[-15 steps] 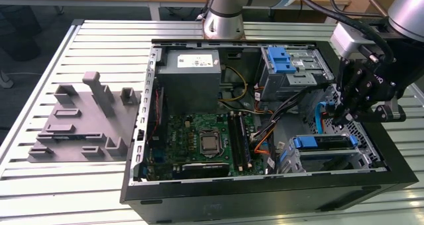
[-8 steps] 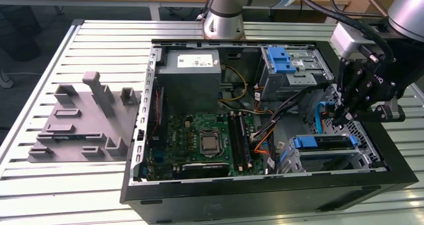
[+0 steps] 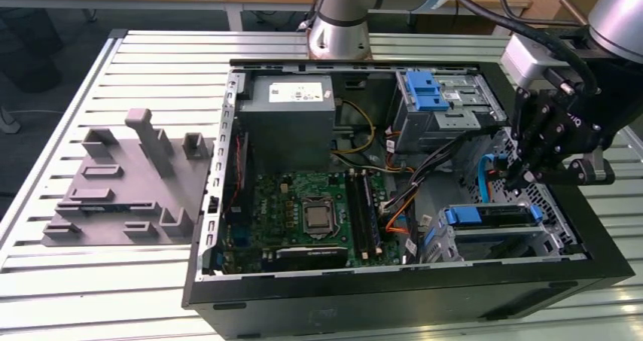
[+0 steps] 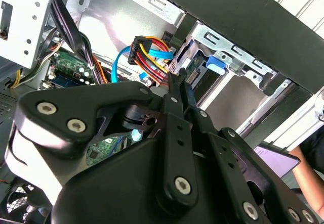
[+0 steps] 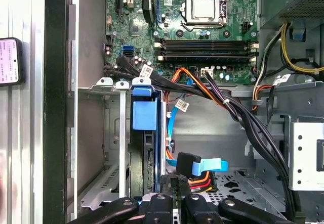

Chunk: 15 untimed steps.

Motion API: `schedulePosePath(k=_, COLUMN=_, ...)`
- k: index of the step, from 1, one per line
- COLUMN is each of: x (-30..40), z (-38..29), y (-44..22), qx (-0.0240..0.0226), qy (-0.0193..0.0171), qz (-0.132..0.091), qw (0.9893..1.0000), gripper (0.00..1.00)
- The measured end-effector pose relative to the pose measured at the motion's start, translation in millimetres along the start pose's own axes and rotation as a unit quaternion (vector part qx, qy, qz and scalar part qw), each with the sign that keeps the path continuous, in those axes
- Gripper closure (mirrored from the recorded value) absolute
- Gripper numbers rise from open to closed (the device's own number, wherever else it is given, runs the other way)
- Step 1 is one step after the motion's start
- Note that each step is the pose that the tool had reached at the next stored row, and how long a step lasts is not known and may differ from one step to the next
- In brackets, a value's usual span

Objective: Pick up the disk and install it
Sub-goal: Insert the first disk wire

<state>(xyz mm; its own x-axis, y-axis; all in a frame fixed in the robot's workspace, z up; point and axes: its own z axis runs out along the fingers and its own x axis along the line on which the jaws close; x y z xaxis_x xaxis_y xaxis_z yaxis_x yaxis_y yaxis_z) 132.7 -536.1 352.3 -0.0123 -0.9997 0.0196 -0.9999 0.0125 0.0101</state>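
Observation:
The disk (image 3: 495,216), silver with a blue plastic bracket, sits on edge in the drive cage (image 3: 547,239) at the front right corner of the open computer case. Its blue tab (image 5: 147,110) shows in the first wrist view, and the disk (image 4: 214,63) also appears in the second wrist view. My gripper (image 3: 522,178) hangs inside the case just above and beside that cage, close to a blue data cable (image 5: 202,164). Its fingers (image 4: 175,90) are pressed together without the disk between them.
The case holds a motherboard (image 3: 312,213), a grey power supply box (image 3: 289,115), an upper cage with a blue latch (image 3: 427,92) and cable bundles (image 5: 238,118). A grey fixture block (image 3: 126,179) lies at the exterior view's left. A person's hand (image 4: 309,168) is outside the case.

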Motion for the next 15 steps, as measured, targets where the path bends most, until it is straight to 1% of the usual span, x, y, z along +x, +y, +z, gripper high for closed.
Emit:
schedulePosePath(k=2, x=1.8, z=0.1, y=0.0, qx=0.0000, qy=0.0000, qz=0.000, qw=1.0000, gripper=0.84)
schedulePosePath(k=9, x=11.9, z=0.5, y=-0.2, qx=0.0000, qy=-0.0001, qz=0.000, qw=1.0000, gripper=0.84)
schedulePosePath(k=15, x=12.8, z=0.5, y=-0.2, qx=0.0000, qy=-0.0001, qz=0.000, qw=1.0000, gripper=0.84)
